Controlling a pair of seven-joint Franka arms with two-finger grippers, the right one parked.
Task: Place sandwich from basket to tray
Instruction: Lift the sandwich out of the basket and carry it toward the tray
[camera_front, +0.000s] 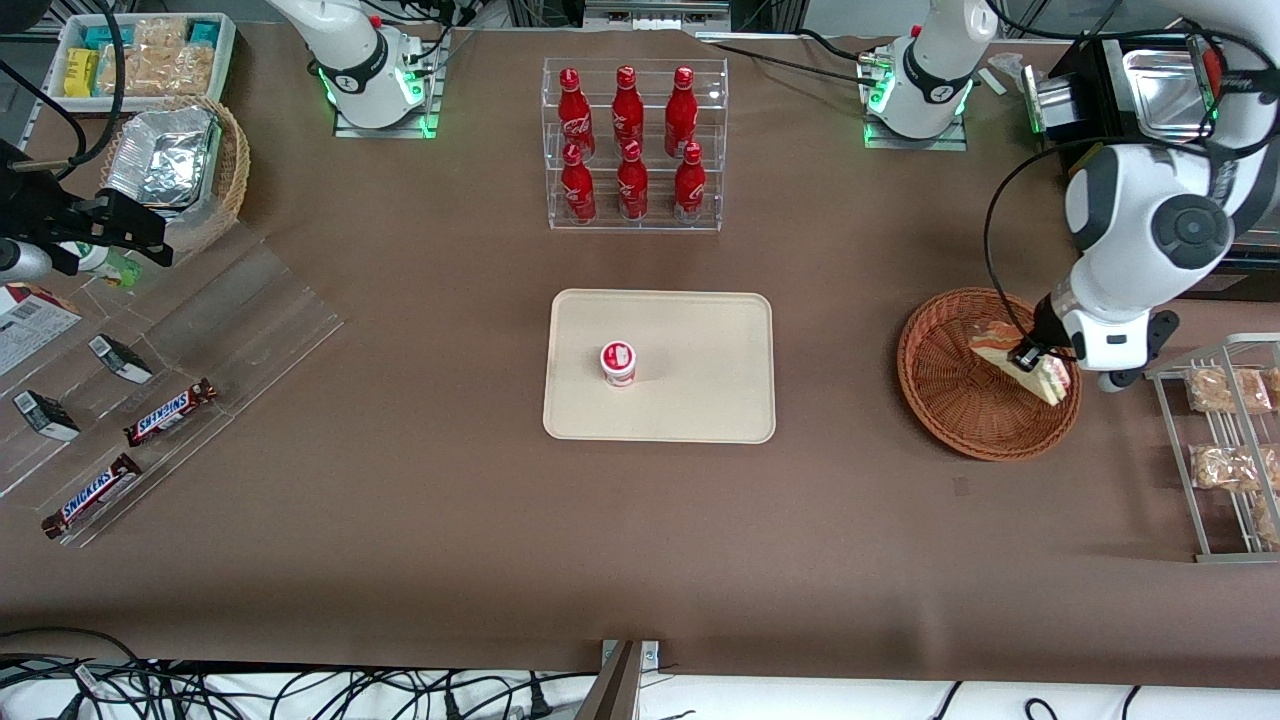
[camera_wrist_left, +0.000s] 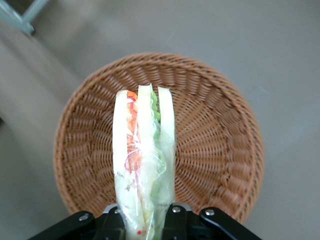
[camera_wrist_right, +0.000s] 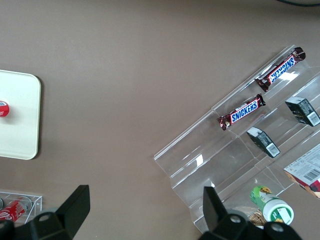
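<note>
Sandwich (camera_wrist_left: 142, 160): one plastic-wrapped wedge of white bread slices with red, orange and green filling.
My gripper (camera_front: 1033, 362): clamped on the sandwich, holding it above the basket (camera_front: 945, 385).
Basket: one, reddish-brown wicker; nothing else visible in it.
Tray (camera_front: 700, 340): one, cream, holding one small red-and-white cup (camera_front: 618, 362).
Rack (camera_front: 634, 150): six red bottles.

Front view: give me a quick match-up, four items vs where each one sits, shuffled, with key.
Items:
1. sandwich
2. small red-and-white cup
3. red bottles
4. Snickers bars

Places:
A. in the clear rack
B. on the tray
C. in the gripper, over the basket
D. on the clear stepped stand toward the parked arm's end

Pairs: 1-C, 2-B, 3-A, 4-D
</note>
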